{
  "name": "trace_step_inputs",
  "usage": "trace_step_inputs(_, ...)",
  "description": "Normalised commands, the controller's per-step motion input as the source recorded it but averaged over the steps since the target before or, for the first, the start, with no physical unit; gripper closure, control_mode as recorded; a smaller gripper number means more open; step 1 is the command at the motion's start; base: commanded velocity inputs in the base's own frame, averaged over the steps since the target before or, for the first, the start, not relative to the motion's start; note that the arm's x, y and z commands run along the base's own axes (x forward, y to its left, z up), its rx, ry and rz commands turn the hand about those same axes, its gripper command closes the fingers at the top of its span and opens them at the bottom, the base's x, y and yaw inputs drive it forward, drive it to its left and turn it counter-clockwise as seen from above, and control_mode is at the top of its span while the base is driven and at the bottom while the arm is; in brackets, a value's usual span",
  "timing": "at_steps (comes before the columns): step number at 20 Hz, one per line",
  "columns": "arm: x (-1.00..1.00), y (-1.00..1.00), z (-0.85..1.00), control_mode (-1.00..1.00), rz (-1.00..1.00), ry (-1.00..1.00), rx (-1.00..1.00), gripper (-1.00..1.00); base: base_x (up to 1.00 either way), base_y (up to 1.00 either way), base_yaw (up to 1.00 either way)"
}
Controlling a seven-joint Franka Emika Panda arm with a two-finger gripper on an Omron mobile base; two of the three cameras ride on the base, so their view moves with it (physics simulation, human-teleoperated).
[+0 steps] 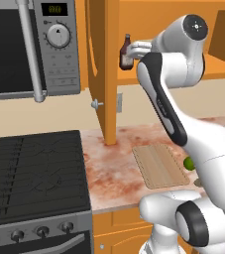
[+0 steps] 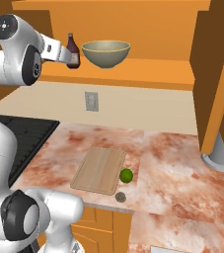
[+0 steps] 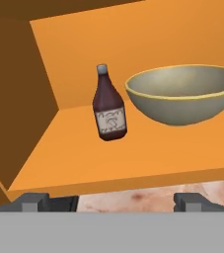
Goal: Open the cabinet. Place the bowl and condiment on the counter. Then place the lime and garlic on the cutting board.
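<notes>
The cabinet (image 2: 148, 29) stood open, its doors swung out to either side, one door's edge and knob showing in the left base view and the other at the right edge of the right base view. On its shelf (image 3: 108, 158) stood the bottle (image 3: 108, 106), upright, with the bowl (image 3: 187, 94) just beside it to the right in the hand view, the two apart.

The end effector (image 3: 111, 201) hung in front of the shelf's edge, level with it and aimed at the bottle. Its fingers (image 3: 32, 201) were spread as wide as they go and had hold of nothing; the bottle stood farther in on the shelf, not touched. In the right base view the arm's wrist reached to just left of the bottle (image 2: 73, 52), with the bowl (image 2: 106, 53) to the right of that.

Below, on the counter (image 2: 172, 163), lay the cutting board (image 2: 98, 170). The lime (image 2: 126, 175) rested on the counter touching or just off the board's right edge, and the garlic (image 2: 120, 197) lay on the counter near the board's front right corner, close to the counter's front edge. In the left base view the lime (image 1: 189, 162) peeked out from behind the arm, beside the board (image 1: 158, 166).
</notes>
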Motion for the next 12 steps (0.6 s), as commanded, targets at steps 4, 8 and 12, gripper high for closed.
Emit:
trace_step_inputs(4,0.09,0.02,0.00,-1.00,0.00,0.00,0.00,-1.00,0.00,0.00,0.00)
trace_step_inputs(8,0.05,0.09,0.00,-1.00,0.00,0.00,0.00,-1.00,0.00,0.00,0.00)
trace_step_inputs(12,0.04,0.07,0.00,-1.00,0.00,0.00,-0.01,-1.00,0.00,0.00,0.00)
